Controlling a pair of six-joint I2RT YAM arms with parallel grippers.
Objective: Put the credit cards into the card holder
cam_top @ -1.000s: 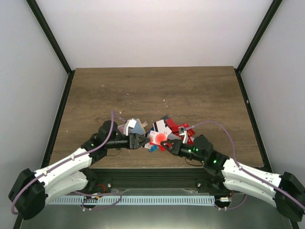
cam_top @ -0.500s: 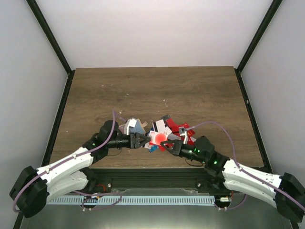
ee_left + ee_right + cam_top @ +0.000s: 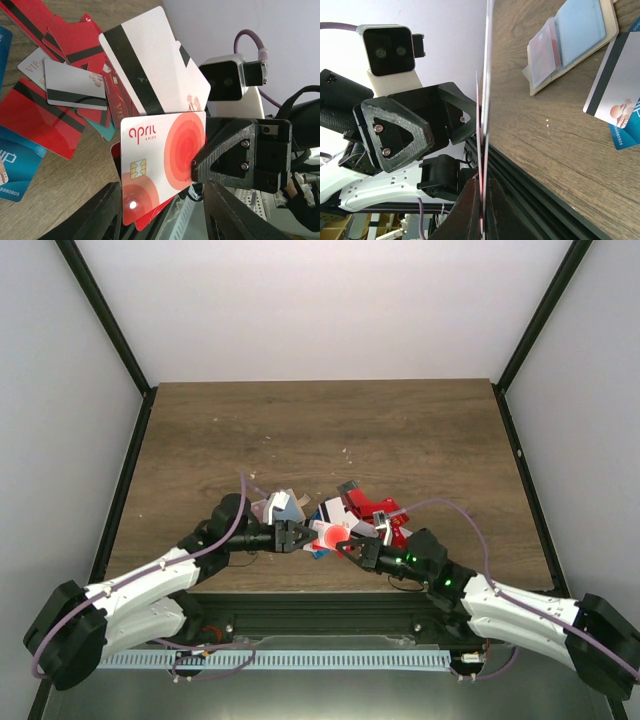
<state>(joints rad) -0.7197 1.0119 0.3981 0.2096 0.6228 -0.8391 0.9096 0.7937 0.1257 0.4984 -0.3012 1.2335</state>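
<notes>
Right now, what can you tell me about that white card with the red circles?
The card is thin, glossy plastic, white with big red-orange circles, the word "april" and a gold chip. It is held up in the air, tilted, pinched at one short edge by the shut right end effector. A white, black-striped card sits close behind it.

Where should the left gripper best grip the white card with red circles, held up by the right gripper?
Its free chip-side edge, opposite the right gripper, approached from the left. The white plastic card with red circles hangs clear of the wooden table, so the left gripper can close on both flat faces.
</notes>
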